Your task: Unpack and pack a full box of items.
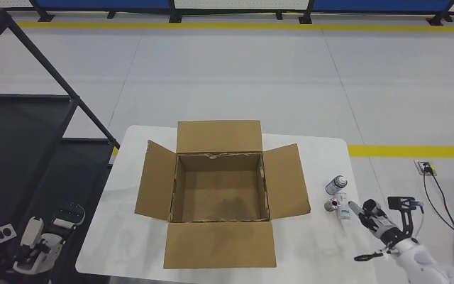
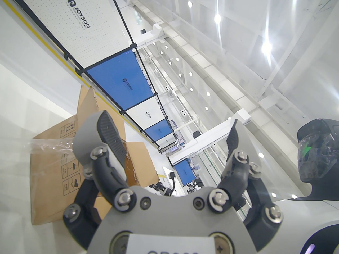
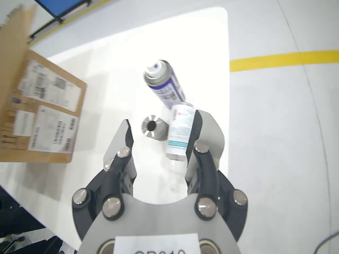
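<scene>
Three items sit on the bench [image 1: 128,241] beside the open box [image 1: 220,192], which looks empty: spray can [image 1: 335,185], metal collet [image 1: 330,206], white bottle [image 1: 344,208]. Unpacking seems done; repacking is all left. Right end effector [image 3: 161,133] hangs released just by the bottle; left end effector [image 2: 169,133], released too, hangs off the bench's other side.

Cardboard box [image 2: 45,199] side: printed handling symbols [image 2: 69,170], arrows and an umbrella. Another box side: white barcode stickers [image 3: 50,130]. Bottle [image 3: 180,130] beside the box: label print too small to read.

White table [image 1: 325,157] bears open box [image 1: 220,195], spray can [image 1: 336,185], bottle [image 1: 343,207], metal sleeve [image 1: 330,206]
</scene>
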Available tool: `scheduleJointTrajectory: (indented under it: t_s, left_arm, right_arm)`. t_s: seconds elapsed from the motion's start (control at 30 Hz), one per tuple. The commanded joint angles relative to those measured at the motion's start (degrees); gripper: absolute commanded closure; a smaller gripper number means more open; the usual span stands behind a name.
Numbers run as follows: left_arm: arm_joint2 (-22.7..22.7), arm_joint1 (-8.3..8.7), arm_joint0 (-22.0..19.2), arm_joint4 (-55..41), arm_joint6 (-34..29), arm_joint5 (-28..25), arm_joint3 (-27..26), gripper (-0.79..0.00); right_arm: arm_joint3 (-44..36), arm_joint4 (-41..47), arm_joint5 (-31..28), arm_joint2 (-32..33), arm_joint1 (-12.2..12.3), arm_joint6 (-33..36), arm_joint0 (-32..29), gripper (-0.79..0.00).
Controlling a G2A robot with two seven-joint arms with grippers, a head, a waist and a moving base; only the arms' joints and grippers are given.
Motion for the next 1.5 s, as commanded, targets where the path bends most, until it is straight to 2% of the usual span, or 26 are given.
scheduleJointTrajectory:
  t_s: [0.0,0.1,0.5,0.53,0.6,0.67,0.8,1.07,1.17,1.3,1.4,1.43,1.47]
  left_arm:
    - [0.00,0.00,0.00,0.00,0.00,0.00,0.00,-0.785]
    - [0.00,0.00,0.00,0.00,0.00,0.00,0.00,-0.785]
    - [0.00,0.00,0.00,0.00,0.00,0.00,0.00,-0.785]
    - [0.00,0.00,0.00,0.00,0.00,0.00,0.00,-0.785]
    - [0.00,0.00,0.00,0.00,0.00,0.00,0.00,-0.785]
    - [0.00,0.00,0.00,0.00,0.00,0.00,0.00,-0.785]
    - [0.00,0.00,0.00,0.00,0.00,0.00,0.00,-0.785]
    - [0.00,0.00,0.00,0.00,0.00,0.00,0.00,-0.785]
    - [0.00,0.00,0.00,0.00,0.00,0.00,0.00,-0.785]
    - [0.00,0.00,0.00,0.00,0.00,0.00,0.00,-0.785]
    - [0.00,0.00,0.00,0.00,0.00,0.00,0.00,-0.785]
    - [0.00,0.00,0.00,0.00,0.00,0.00,0.00,-0.785]
    - [0.00,0.00,0.00,0.00,0.00,0.00,0.00,-0.785]
  right_arm:
    - [-3.30,4.22,-3.64,0.09,-0.11,-1.70,-3.13,-0.785]
    - [-7.39,9.94,-7.33,-0.88,-0.28,-2.34,-6.95,-0.785]
    - [-7.05,10.69,-7.64,-1.14,-0.26,-2.54,-7.26,-0.785]
    - [-6.50,12.12,-8.89,-1.70,-0.17,-1.37,-7.44,-0.785]
    - [-5.16,16.90,-10.81,-2.81,0.46,6.68,-6.26,-0.785]
    - [-3.50,25.35,-10.63,-4.01,1.08,14.36,-3.96,-0.785]
    - [-1.23,40.65,-4.59,-5.06,2.60,31.16,2.30,-0.785]
    - [5.83,55.01,7.01,-7.84,4.41,48.61,14.01,-0.785]
    - [7.06,53.27,8.11,-10.18,4.77,50.50,16.37,-0.785]
    - [7.21,51.75,9.26,-13.15,4.87,48.89,17.38,-0.779]
    - [7.20,50.08,10.80,-14.80,4.98,46.87,18.05,-0.686]
    - [7.33,50.08,11.46,-15.31,5.00,46.39,18.20,-0.680]
    - [7.29,50.05,11.82,-15.76,5.03,46.09,18.40,-0.597]
